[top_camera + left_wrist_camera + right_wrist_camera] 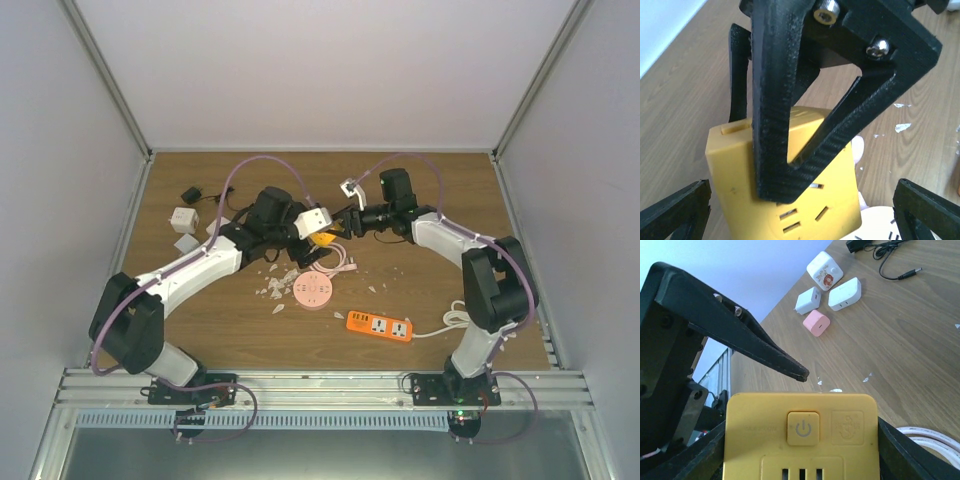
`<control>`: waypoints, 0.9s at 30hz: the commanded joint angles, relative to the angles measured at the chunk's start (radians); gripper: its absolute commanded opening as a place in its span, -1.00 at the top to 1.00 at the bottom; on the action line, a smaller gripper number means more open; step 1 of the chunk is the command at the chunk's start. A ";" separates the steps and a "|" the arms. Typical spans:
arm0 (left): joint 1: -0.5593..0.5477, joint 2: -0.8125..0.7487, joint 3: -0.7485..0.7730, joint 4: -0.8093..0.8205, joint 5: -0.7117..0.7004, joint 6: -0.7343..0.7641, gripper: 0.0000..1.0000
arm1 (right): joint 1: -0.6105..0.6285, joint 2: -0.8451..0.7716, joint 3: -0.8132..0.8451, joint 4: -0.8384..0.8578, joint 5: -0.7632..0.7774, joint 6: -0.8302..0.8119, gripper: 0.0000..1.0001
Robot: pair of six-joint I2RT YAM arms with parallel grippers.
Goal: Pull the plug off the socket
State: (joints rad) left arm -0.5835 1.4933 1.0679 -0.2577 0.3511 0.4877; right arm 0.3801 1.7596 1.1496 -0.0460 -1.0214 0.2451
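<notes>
Yellow socket block (800, 435), its power button facing the right wrist camera, sits pinched between the two fingers of the right gripper (800, 455), which holds it over the middle of the wooden table (430, 290). Facing it from the other side, the left gripper (800, 212) has its fingers spread wide, clear of the block's sides. Further out, a round pink socket (313, 292) and an orange power strip (380, 326) lie nearer the arm bases, and a cluster of small chargers (816, 323) sits toward the far left.
</notes>
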 commanded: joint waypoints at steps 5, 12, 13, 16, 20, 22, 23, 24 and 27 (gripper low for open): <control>-0.083 0.050 0.021 0.158 -0.215 -0.018 -0.93 | -0.014 0.022 -0.017 0.116 -0.064 0.141 0.32; -0.106 0.070 0.020 0.199 -0.325 -0.009 -0.49 | -0.017 0.034 -0.020 0.103 -0.051 0.140 0.32; -0.105 0.066 0.018 0.198 -0.321 -0.009 -0.39 | -0.016 0.034 -0.021 0.103 -0.051 0.138 0.32; -0.104 0.060 0.012 0.177 -0.285 -0.002 -0.11 | -0.018 0.039 -0.018 0.100 -0.052 0.131 0.31; -0.096 0.055 -0.011 0.159 -0.254 0.005 0.17 | -0.030 0.040 -0.001 0.070 -0.057 0.093 0.06; -0.082 0.052 -0.016 0.143 -0.232 -0.001 0.26 | -0.040 0.036 0.010 0.051 -0.057 0.069 -0.10; -0.072 0.051 -0.016 0.135 -0.223 -0.003 0.28 | -0.043 0.035 0.018 0.030 -0.056 0.052 -0.20; -0.062 0.050 -0.016 0.130 -0.216 -0.010 0.29 | -0.050 0.034 0.032 0.005 -0.052 0.026 -0.28; -0.033 0.051 -0.014 0.119 -0.189 -0.022 0.30 | -0.070 0.032 0.084 -0.100 -0.024 -0.076 -0.45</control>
State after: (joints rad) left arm -0.6632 1.5604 1.0634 -0.1234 0.1040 0.4744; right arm 0.3561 1.7824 1.1561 -0.0433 -1.0355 0.3489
